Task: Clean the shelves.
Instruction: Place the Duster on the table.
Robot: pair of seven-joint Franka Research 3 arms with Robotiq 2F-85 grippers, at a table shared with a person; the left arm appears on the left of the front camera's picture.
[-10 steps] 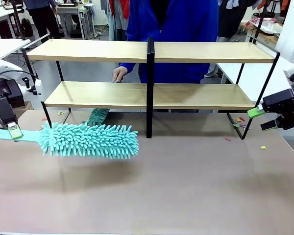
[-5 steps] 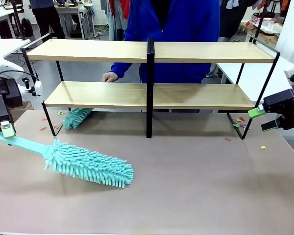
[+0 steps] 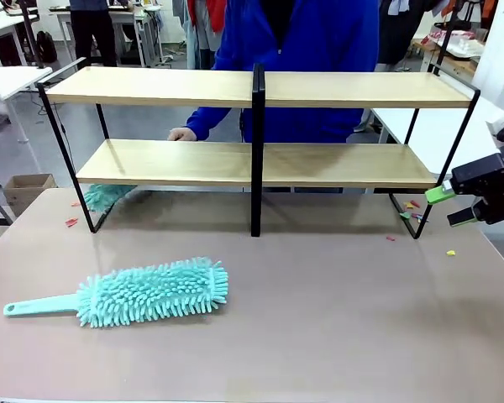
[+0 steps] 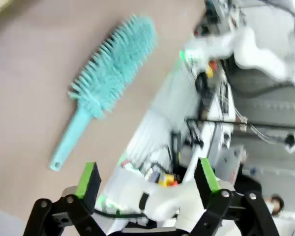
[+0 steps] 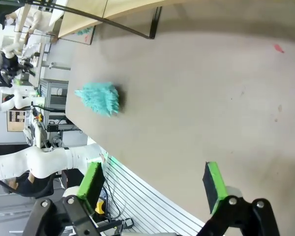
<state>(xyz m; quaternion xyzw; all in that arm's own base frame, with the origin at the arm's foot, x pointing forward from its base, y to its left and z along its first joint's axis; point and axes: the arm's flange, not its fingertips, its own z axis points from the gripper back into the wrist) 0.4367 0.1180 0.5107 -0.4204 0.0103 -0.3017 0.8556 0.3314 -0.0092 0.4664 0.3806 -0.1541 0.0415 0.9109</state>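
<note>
- Since a moment ago the duster [image 3: 143, 293] has left the left gripper [image 4: 146, 179] and now lies flat on the table [image 3: 336, 319]; the left arm has pulled back out of the front view, and the second duster [image 3: 105, 196] behind the rack has slid further toward the robot's left.
- The shelves [image 3: 260, 164] stand across the far half of the table: two long light-wood boards in a thin black frame with a black centre post, the feet resting on the tabletop.
- The duster on the table is teal, its fluffy head toward the middle and its flat handle pointing to the robot's left, well in front of the shelves and touching nothing else.
- The second teal duster shows under the lower board at the left end of the rack, low to the table.
- A person in a blue top stands behind the rack; one hand [image 3: 181, 134] rests at the back edge of the lower board.
- Small coloured scraps [image 3: 412, 206] lie on the table near the right foot of the frame, and a few more near the left foot.
- In the left wrist view the left gripper's fingers stand wide apart, empty, above the table with the duster lying beyond them.
- The right gripper [image 3: 454, 206] hovers beside the right end of the shelves, its green-padded fingers spread apart and holding nothing.
</note>
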